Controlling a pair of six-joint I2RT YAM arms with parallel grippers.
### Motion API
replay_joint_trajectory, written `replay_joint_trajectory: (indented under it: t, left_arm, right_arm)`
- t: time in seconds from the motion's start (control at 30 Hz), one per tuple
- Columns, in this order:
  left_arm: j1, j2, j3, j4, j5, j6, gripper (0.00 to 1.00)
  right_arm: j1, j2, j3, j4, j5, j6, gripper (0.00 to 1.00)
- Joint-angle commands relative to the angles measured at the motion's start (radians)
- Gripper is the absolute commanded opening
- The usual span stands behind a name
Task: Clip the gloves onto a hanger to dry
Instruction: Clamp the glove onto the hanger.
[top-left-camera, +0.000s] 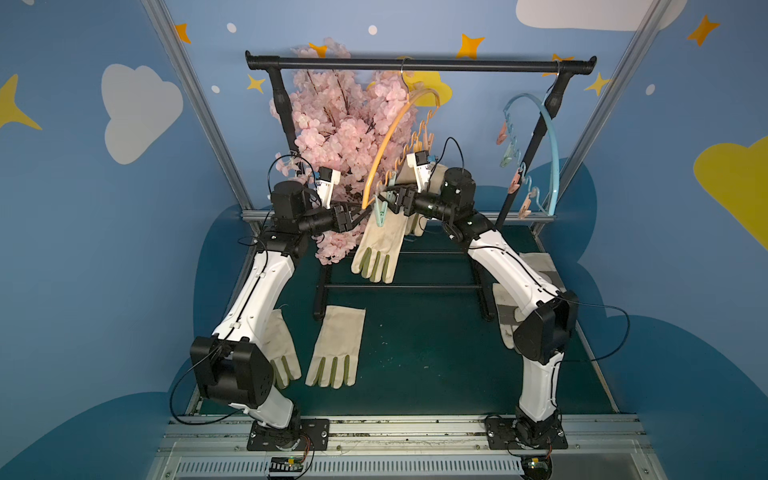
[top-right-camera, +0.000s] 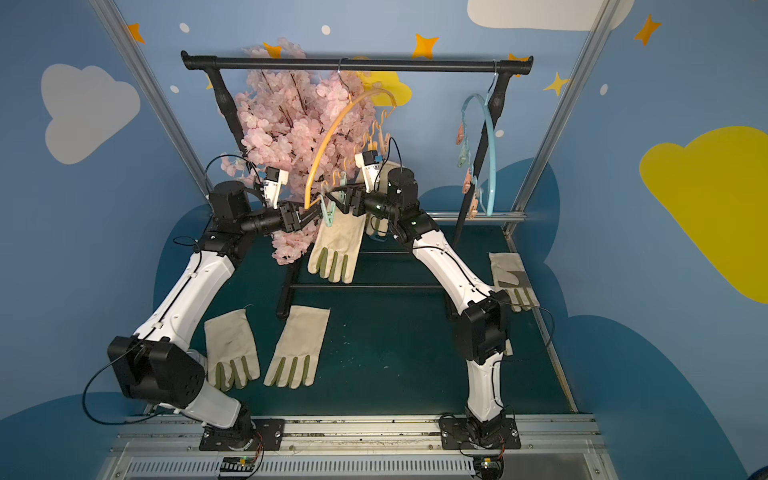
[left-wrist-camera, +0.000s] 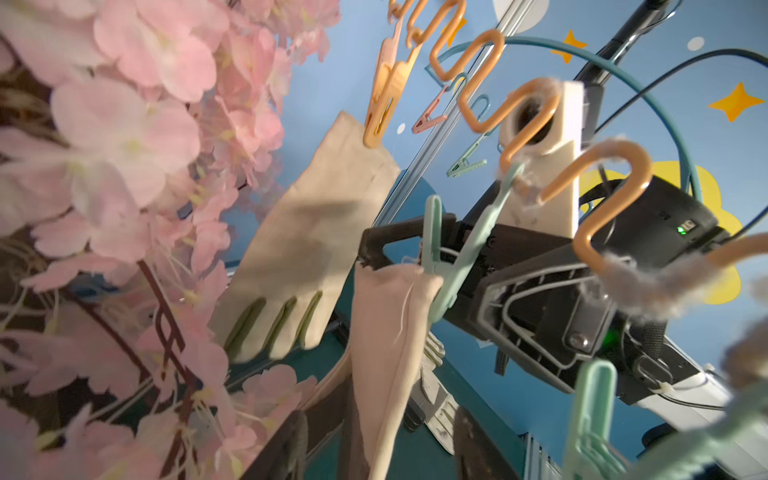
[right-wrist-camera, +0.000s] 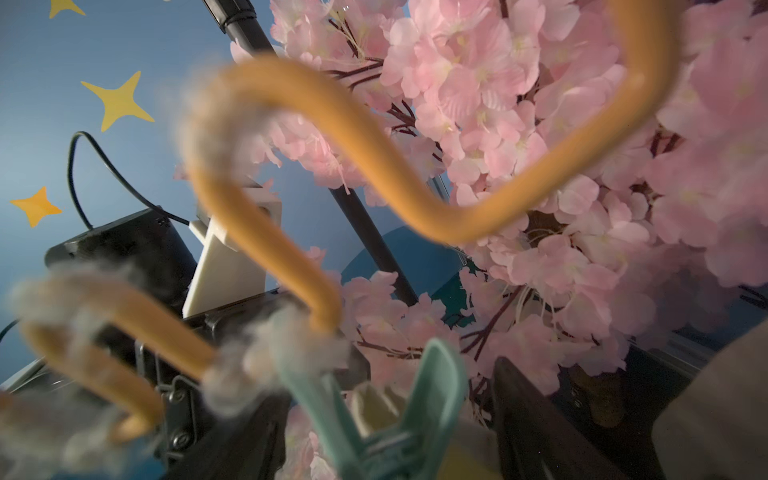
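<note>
Right now I am watching both arms meeting at the lower left end of the orange plastic hanger with the wavy bottom bar, which is hanging from the black metal rail. A mint-green plastic clothespin on that bar is biting the cuff of a cream canvas glove, and the glove is dangling fingers-down above the dark green mat. The right gripper is standing with its jaws apart, its fingers sitting either side of the clothespin without squeezing it. The left gripper is standing spread too, with the clipped cuff hanging loose between its fingers. Just beyond, a second cream glove is hanging from an orange plastic clip on the same hanger. A third glove is lying flat on the mat at the near left, partly under the left arm, with a fourth glove just beside it. A fifth glove and a sixth glove, both showing grey patches, are lying at the right, partly hidden by the right arm. A pink artificial blossom branch is standing at the far left.
</note>
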Motion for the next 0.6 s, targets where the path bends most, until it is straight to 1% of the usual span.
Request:
replay_joint_trajectory:
  t: [0.0,0.13,0.17,0.27,0.33,0.37,0.47,0.57]
  left_arm:
    - [0.007,-0.081,-0.039,-0.092,-0.083,0.047,0.61]
    - [0.007,-0.19,-0.137,-0.153,-0.178,0.049,0.62]
    - [0.006,-0.222,-0.165,-0.172,-0.224,0.046,0.62]
    - [0.006,-0.325,-0.255,-0.235,-0.307,0.044,0.62]
    - [0.007,-0.391,-0.32,-0.248,-0.323,0.036,0.63]
    - [0.007,-0.419,-0.343,-0.261,-0.331,0.029,0.65]
    - [0.007,-0.479,-0.356,-0.326,-0.371,-0.003,0.65]
    - [0.001,-0.523,-0.352,-0.339,-0.341,-0.037,0.66]
  right_arm:
    - [-0.004,-0.11,-0.073,0.054,0.062,-0.041,0.76]
    - [-0.004,-0.194,-0.184,0.064,0.118,-0.074,0.77]
    - [-0.005,-0.212,-0.209,0.061,0.132,-0.08,0.77]
    - [-0.003,-0.264,-0.277,0.052,0.148,-0.095,0.77]
    - [0.002,-0.296,-0.325,0.052,0.154,-0.106,0.77]
    - [0.005,-0.312,-0.345,0.047,0.158,-0.116,0.77]
    - [0.016,-0.345,-0.37,0.021,0.157,-0.138,0.75]
    - [0.033,-0.363,-0.366,-0.005,0.135,-0.152,0.7]
